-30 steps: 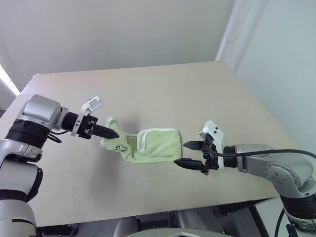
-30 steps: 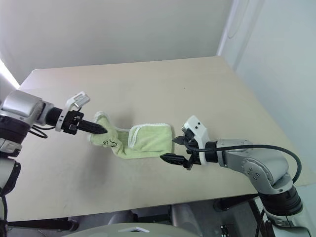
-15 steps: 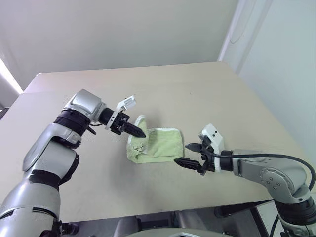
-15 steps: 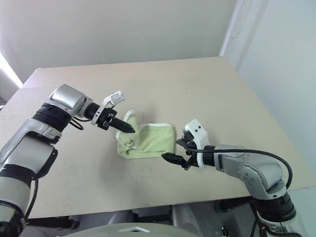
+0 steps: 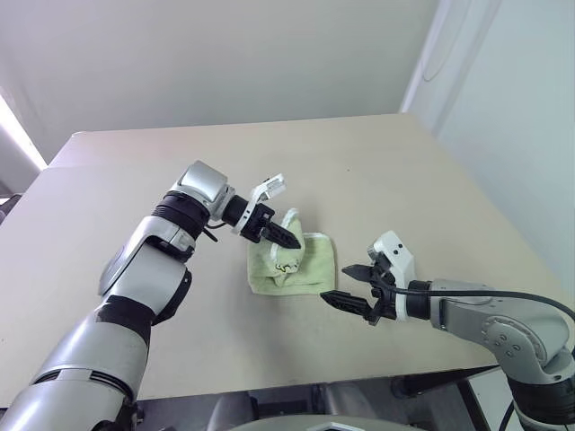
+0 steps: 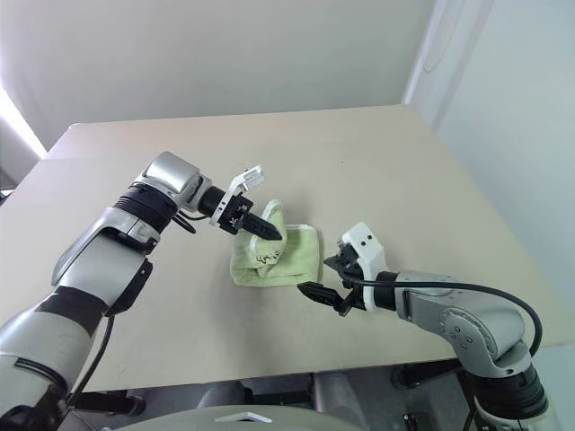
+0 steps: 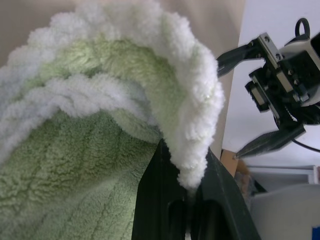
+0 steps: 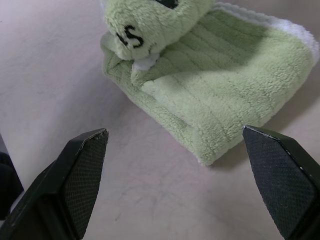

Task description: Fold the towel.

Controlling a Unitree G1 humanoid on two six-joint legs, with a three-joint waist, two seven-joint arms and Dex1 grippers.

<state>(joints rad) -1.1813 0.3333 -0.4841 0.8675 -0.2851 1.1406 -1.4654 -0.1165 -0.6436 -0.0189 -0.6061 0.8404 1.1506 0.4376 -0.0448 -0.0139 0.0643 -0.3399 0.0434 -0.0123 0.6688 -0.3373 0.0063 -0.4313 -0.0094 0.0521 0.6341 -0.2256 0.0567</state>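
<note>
The left tool (image 5: 289, 241) was clamped tight on the towel (image 5: 296, 268), its two black fingers (image 7: 175, 200) pinched together on the fluffy white-stitched edge, and that pinched edge was lifted up off the rest of the cloth and held over the top of it. In the left wrist view the white trim curled right over the fingertips, with pale green terry bunched beneath. From there the lifted flap hung down toward the folded body of the towel, and the small dark embroidered mark (image 8: 131, 37) sat on the raised, rounded part, facing the right arm. The rest of the towel lay flat on the table (image 5: 377, 171), a compact doubled-up green pad near the middle of the front half, its white edging (image 8: 295, 35) along the far side. Over to the right, the right tool (image 5: 352, 285) was spread wide with nothing in it, its two dark fingers splayed apart and hovering just above the table near the towel's front right corner, apart from the cloth. In the right wrist view those fingers framed the towel's near corner, with bare beige surface between them. The table was a plain tan slab, set against a pale wall (image 5: 225, 54).
</note>
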